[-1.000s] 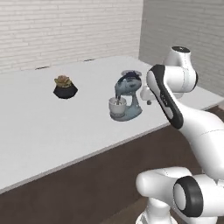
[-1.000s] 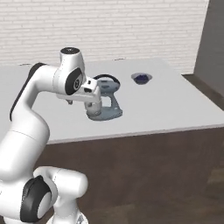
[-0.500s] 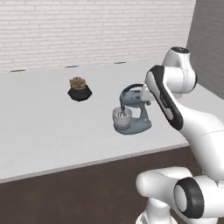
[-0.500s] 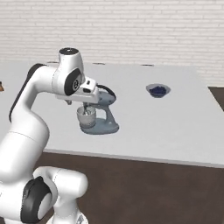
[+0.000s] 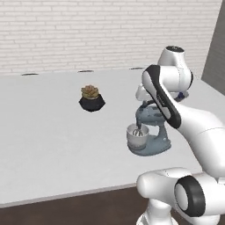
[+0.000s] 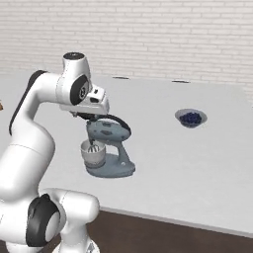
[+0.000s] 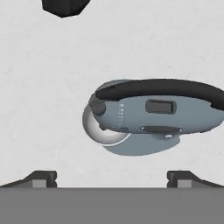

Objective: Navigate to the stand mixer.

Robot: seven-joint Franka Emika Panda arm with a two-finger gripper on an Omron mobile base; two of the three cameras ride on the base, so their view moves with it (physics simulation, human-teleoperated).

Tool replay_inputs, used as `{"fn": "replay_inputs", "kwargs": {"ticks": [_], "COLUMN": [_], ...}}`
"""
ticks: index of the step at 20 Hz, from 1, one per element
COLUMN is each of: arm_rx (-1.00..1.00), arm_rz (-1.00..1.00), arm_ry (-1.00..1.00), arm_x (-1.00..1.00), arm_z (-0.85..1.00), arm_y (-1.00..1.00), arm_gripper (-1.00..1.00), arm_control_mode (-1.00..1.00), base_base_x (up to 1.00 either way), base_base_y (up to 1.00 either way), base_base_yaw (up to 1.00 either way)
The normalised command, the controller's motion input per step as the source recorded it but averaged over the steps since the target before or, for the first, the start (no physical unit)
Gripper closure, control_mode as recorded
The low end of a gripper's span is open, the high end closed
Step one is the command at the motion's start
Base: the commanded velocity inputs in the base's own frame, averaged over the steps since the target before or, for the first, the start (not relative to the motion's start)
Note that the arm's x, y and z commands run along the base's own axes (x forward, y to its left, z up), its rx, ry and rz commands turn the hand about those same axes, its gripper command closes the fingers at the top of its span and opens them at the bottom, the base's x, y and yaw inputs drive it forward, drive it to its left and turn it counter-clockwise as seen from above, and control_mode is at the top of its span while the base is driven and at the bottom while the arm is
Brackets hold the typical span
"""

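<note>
- We see the small blue-grey stand mixer with its arched head, flat oval base and pale silver-white bowl (image 5: pixel 148 132) standing upright on the wide pale grey countertop (image 5: pixel 52 145), close to the near edge and right in front of the robot's base.
- In the right base view the mixer (image 6: pixel 106 148) sits just below the arm's hand, its bowl and whisk facing the robot's left.
- From the hand camera we look straight down on the mixer (image 7: pixel 155 116): the arched head runs across the picture, the pale bowl peeks out at its left end and the oval base shows beneath it.
- We find the white arm's two-finger gripper (image 7: pixel 111 176) hovering above the mixer, its two dark fingertips (image 7: pixel 41 177) spread wide apart and holding nothing.
- Farther back on the counter, to the left of the mixer, stands a green-brown succulent in a black faceted pot (image 5: pixel 91 99), well apart from it.
- To the right, also well apart, we see a small dark shallow bowl with bluish contents (image 6: pixel 190 118).
- A white brick wall (image 6: pixel 163 39) rises behind the counter.
</note>
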Motion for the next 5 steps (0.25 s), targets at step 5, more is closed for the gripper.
{"fn": "replay_inputs", "kwargs": {"ticks": [5], "arm_rx": [0.00], "arm_rz": [0.00], "arm_ry": [0.00], "arm_x": [0.00], "arm_z": [0.00], "arm_y": [0.00], "arm_gripper": [-1.00], "arm_control_mode": [1.00], "base_base_x": [0.92], "base_base_y": [-0.07], "base_base_yaw": [0.09]}}
